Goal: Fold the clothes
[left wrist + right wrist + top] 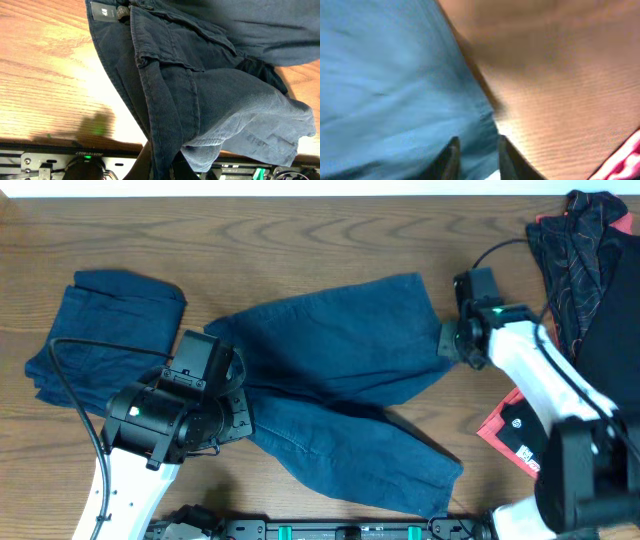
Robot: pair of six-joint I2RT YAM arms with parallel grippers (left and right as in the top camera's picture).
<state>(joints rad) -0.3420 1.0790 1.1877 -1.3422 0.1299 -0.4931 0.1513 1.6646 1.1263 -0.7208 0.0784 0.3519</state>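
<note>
Dark blue jeans (pixel 340 370) lie spread on the wooden table, waist at the left and both legs running right. My left gripper (pixel 228 408) is at the waist. In the left wrist view its jaws (pixel 165 167) are shut on a fold of the jeans (pixel 200 100), which hang from them. My right gripper (pixel 452 342) is at the cuff of the far leg. In the blurred right wrist view its fingers (pixel 477 155) are opening above the hem of the jeans (pixel 395 85).
A folded dark blue garment (pixel 100 330) lies at the far left. A pile of black and red clothes (pixel 590 250) sits at the back right. A red flat packet (pixel 515 430) lies near the right arm's base.
</note>
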